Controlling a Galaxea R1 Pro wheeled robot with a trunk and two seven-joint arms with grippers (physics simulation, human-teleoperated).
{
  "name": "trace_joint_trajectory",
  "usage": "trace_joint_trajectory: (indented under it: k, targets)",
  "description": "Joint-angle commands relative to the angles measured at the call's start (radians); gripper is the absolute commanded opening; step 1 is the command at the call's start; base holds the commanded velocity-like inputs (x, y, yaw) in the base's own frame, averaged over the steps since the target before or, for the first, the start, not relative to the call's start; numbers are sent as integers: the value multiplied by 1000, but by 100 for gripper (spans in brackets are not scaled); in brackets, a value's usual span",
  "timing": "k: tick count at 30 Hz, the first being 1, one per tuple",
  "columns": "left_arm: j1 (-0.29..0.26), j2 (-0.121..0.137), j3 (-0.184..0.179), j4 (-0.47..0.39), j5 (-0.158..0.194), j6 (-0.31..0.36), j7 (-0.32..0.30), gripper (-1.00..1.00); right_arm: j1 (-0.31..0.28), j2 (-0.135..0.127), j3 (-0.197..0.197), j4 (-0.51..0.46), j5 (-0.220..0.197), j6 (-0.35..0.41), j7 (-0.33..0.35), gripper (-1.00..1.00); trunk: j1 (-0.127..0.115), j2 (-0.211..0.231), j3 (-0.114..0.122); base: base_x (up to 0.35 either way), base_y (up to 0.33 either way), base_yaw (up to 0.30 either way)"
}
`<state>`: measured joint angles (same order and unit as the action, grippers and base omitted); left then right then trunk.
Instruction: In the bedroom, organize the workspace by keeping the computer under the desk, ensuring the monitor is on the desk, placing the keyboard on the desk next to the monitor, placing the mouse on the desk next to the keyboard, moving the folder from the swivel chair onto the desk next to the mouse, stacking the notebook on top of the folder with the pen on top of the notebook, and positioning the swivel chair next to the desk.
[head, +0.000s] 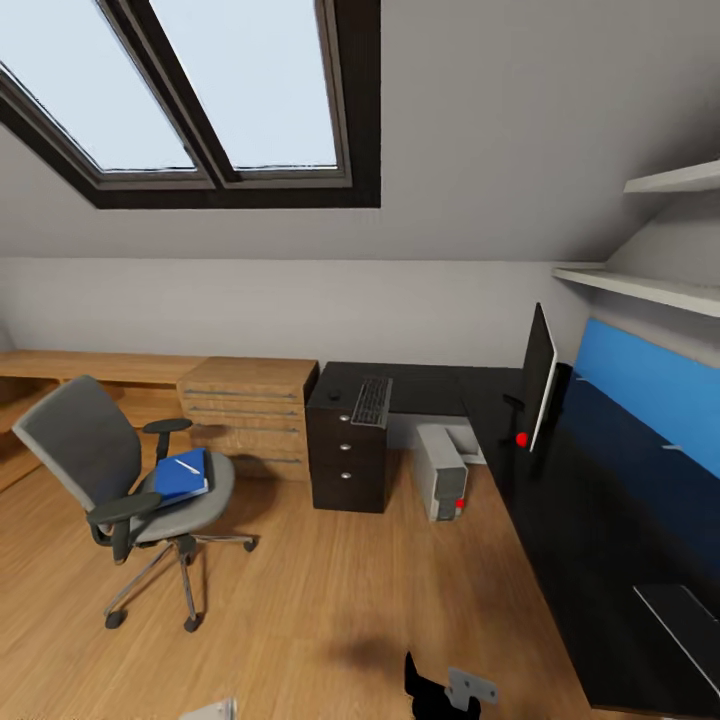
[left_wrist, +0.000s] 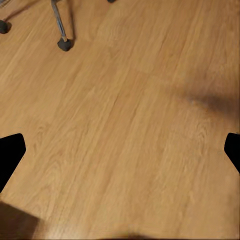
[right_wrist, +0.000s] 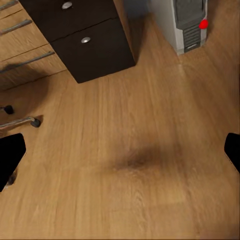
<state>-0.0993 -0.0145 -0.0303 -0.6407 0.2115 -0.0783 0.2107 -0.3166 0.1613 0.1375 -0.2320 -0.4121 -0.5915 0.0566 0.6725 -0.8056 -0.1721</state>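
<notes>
Head view: folder (head: 181, 476) with pen (head: 187, 466) on swivel chair (head: 110, 470) at 8 o'clock; keyboard (head: 372, 401), monitor (head: 538, 377) on worktop (head: 590, 500); computer (head: 441, 472) beneath. Left wrist view: left gripper (left_wrist: 120, 152) spread over floor (left_wrist: 130, 130). Right wrist view: right gripper (right_wrist: 120, 152) spread; drawer unit (right_wrist: 85, 37) at 11 o'clock

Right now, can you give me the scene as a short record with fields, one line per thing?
chair: on the wood floor, apart from the desk
folder: on the chair seat
pen: on top of the folder
keyboard: on the desk, above the drawer unit
mouse: on the desk, beside the keyboard
monitor: upright on the desk
computer: on the floor under the desk
left gripper: open, holding nothing
right gripper: open, holding nothing
</notes>
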Motion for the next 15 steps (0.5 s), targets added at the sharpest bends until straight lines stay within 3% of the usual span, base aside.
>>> trace_joint_trajectory:
  k: [1,7,10,11,14,15]
  targets:
    - [0,0,-3,-23,9,-2,4,100,-1,0,4,-1,-11,-17,6,100,-4,6,2,-11,-10,0]
    - [1,4,-5,-216,9,50,5,100,-1,1,3,-73,-14,-61,2,100,-27,48,20,-5,-4,0]
    - [6,4,-6,-380,9,206,5,100,-1,0,3,-204,-11,-28,-13,100,-38,69,30,-1,0,0]
    - [12,3,-6,-460,10,285,5,100,-1,-2,3,-269,-11,16,-28,100,-38,69,30,0,0,0]
    - [19,2,-6,-585,11,401,6,100,-1,-7,2,-385,-10,119,-64,100,-38,69,30,0,0,0]
    - [23,1,-7,-705,12,502,6,100,-1,-24,1,-516,-5,266,-120,100,-38,69,30,0,0,0]
